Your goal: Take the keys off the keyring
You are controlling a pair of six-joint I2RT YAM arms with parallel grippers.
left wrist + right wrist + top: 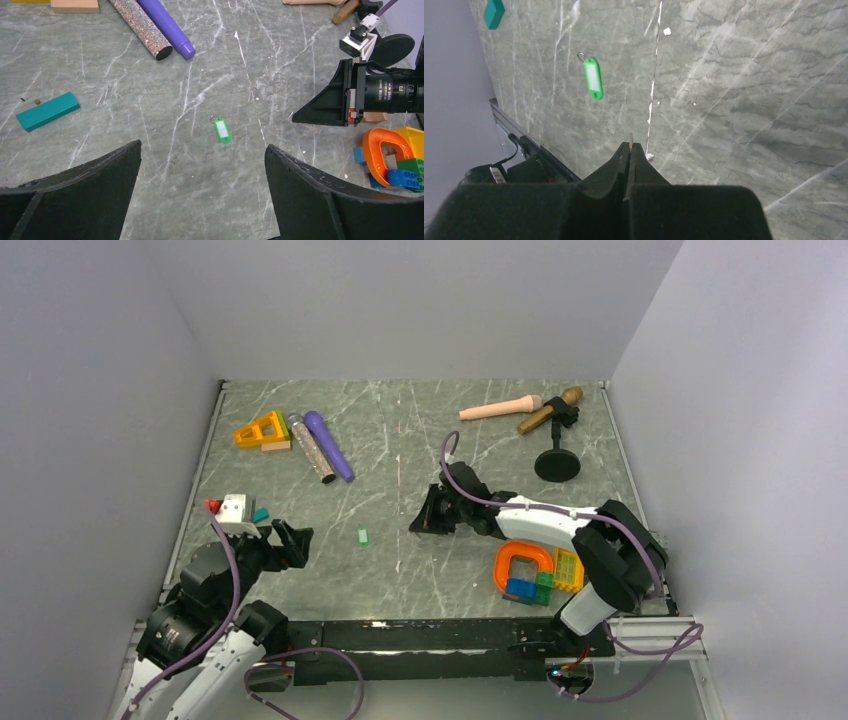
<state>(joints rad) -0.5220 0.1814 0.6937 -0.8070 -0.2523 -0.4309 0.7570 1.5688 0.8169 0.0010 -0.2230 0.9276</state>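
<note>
A key tag and a block lie apart on the grey marble-look table (400,440). The tiny bright green key tag (222,131) rests out in the open between the two arms, with a little wire ring (216,119) at one end. The small teal flat block (47,111) sits near the left gripper (202,147), whose fingers are spread wide and hold nothing. The right gripper (630,149) is squeezed tight together.

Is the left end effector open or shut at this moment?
Open. The left end effector shows its two black fingers wide apart, with bare grey marble table between them, gripping nothing.
</note>
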